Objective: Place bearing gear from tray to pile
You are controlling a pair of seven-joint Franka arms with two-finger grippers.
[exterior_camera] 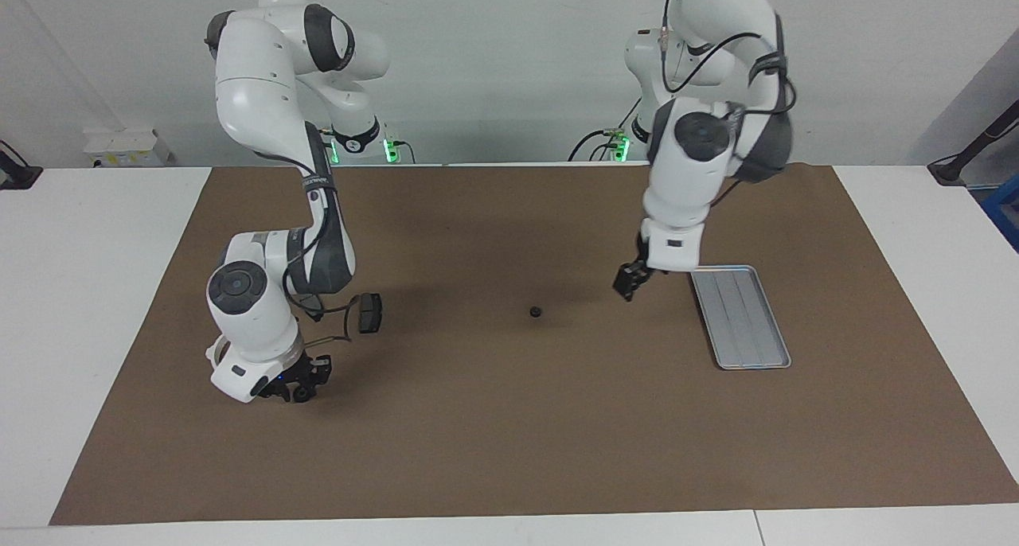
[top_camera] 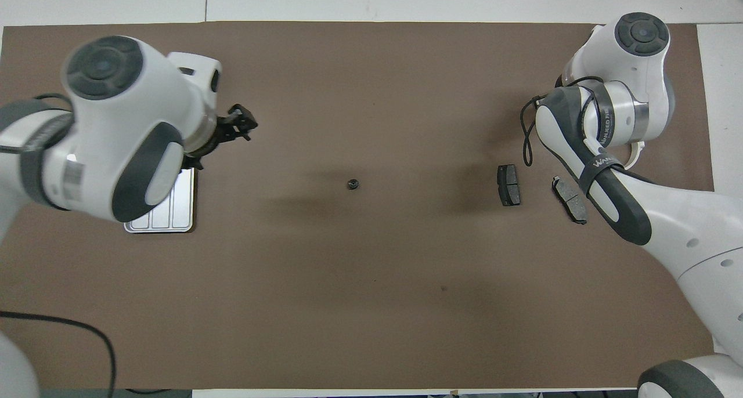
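The bearing gear [exterior_camera: 536,312] [top_camera: 352,184], a small dark ring, lies alone on the brown mat mid-table, between the tray and the pile. The silver tray [exterior_camera: 740,315] [top_camera: 168,212] holds nothing and is partly hidden under my left arm from overhead. My left gripper [exterior_camera: 629,279] [top_camera: 238,122] hangs open and empty over the mat beside the tray. The pile shows two dark plates [top_camera: 508,184] [top_camera: 569,199] and a white bracket [top_camera: 638,151] peeking from under my right arm. My right gripper [exterior_camera: 301,383] sits low over the mat by the pile.
The brown mat [exterior_camera: 509,450] covers most of the white table. My right arm's forearm and a loose black cable [top_camera: 525,143] hang over the pile. A dark plate [exterior_camera: 370,312] lies beside that arm's wrist.
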